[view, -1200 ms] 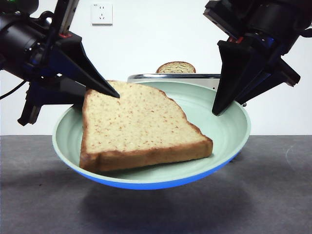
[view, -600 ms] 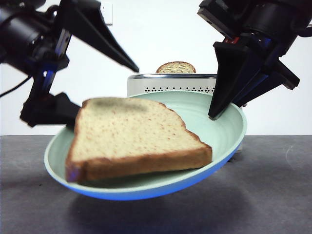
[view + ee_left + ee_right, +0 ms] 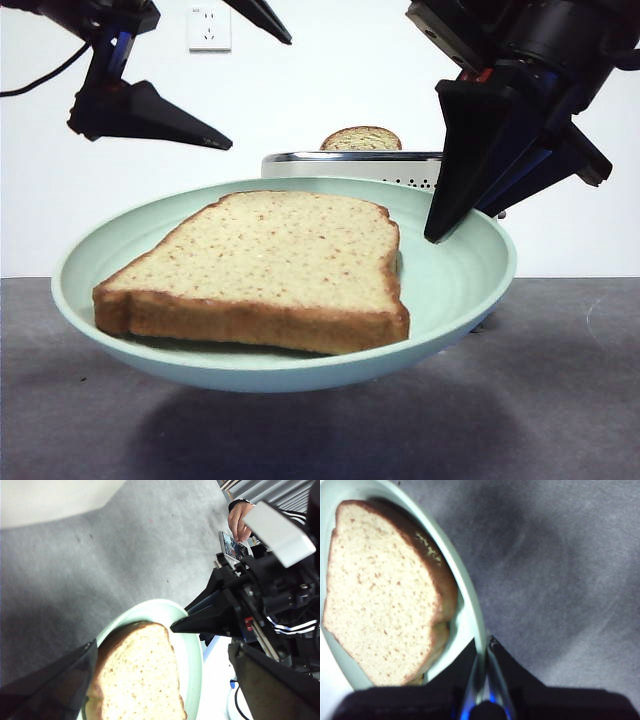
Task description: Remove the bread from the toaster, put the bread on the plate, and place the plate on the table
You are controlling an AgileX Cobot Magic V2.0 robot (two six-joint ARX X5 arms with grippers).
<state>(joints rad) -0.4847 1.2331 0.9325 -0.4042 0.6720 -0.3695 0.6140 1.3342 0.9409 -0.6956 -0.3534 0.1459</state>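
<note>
The bread lies flat in the pale green plate, which hangs level above the table. My right gripper is shut on the plate's right rim; the right wrist view shows its jaws pinching the rim beside the bread. My left gripper is open and empty, high at the upper left, apart from the bread. In the left wrist view the bread and plate lie below its spread jaws. The toaster stands behind the plate.
A second slice with a darker top sticks up from the toaster. A wall socket is on the white wall behind. A person's hand holding a phone shows beyond the table in the left wrist view.
My left gripper has opened, let go of the bread and risen to the upper left. The bread has settled flat in the plate, and the plate has levelled out.
</note>
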